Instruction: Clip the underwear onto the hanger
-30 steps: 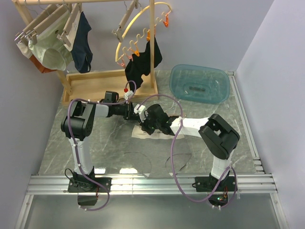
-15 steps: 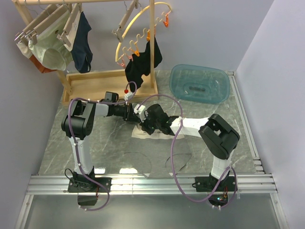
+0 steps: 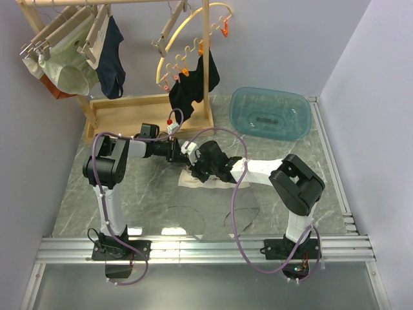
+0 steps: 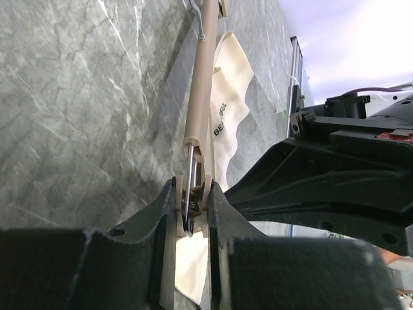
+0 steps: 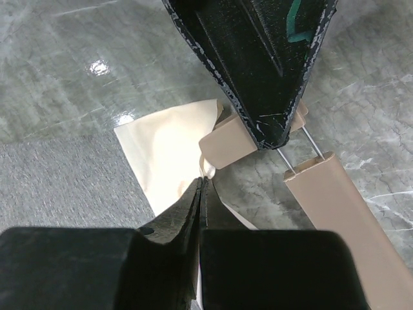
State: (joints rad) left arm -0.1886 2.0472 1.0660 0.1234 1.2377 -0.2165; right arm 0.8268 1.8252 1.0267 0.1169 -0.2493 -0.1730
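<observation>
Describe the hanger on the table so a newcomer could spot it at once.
On the grey marbled table, near its middle, a hanger lies flat beside pale underwear. It is a straight light-wood bar with clips, unlike the curved yellow hanger on the rack.

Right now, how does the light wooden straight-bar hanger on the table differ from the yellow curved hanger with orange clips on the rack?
The wooden hanger lies on the table; the yellow hanger hangs on the rack. The wooden one is straight, the yellow one arched. The left gripper squeezes the wooden hanger's clip; nothing grips the yellow hanger. Both have clips.
</observation>
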